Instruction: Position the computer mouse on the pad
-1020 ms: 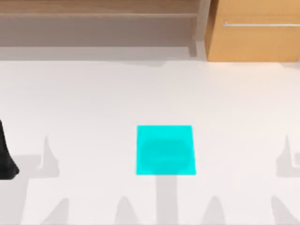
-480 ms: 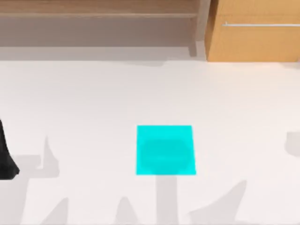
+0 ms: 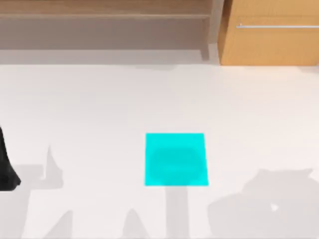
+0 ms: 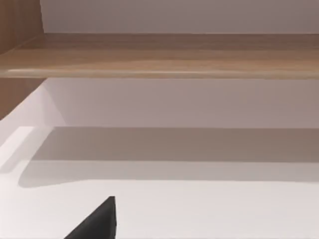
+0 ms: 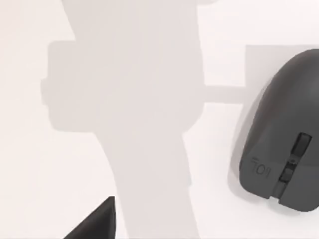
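The pad [image 3: 176,159] is a flat cyan square lying on the white table [image 3: 99,109], a little below the middle of the top view. The computer mouse [image 5: 286,134] is a dark grey rounded body with a scroll wheel, resting on the white tabletop in the right wrist view. A black part of my right gripper [image 5: 94,224] hangs above the table, off to one side of the mouse and apart from it. My left arm [image 3: 6,164] is parked at the table's left edge, and a black part of my left gripper [image 4: 94,224] is over bare tabletop.
A wooden shelf [image 3: 104,15] and a wooden cabinet with a metal handle [image 3: 271,35] run along the far edge of the table. A broad arm shadow [image 3: 269,204] lies on the tabletop to the lower right of the pad.
The narrow shadows at the table's right edge have given way to a broad shadow that has grown in at the lower right, nearer the pad. The pad and left arm have not moved.
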You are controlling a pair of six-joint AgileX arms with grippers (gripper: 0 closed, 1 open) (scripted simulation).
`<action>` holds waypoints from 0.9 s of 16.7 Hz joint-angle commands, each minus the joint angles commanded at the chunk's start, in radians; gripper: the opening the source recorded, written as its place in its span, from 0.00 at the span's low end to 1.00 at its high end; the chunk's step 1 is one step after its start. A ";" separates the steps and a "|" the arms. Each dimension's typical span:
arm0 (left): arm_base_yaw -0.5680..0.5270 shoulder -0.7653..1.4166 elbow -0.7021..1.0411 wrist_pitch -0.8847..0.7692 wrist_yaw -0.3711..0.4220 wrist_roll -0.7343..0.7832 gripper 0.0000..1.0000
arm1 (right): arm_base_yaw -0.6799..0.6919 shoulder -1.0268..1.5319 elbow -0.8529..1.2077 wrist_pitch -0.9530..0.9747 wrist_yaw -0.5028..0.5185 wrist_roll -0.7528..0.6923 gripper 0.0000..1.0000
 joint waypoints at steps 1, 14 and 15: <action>0.000 0.000 0.000 0.000 0.000 0.000 1.00 | -0.018 0.071 0.051 -0.043 0.000 0.021 1.00; 0.000 0.000 0.000 0.000 0.000 0.000 1.00 | -0.132 0.516 0.370 -0.311 0.000 0.151 1.00; 0.000 0.000 0.000 0.000 0.000 0.000 1.00 | -0.132 0.516 0.370 -0.311 0.000 0.151 1.00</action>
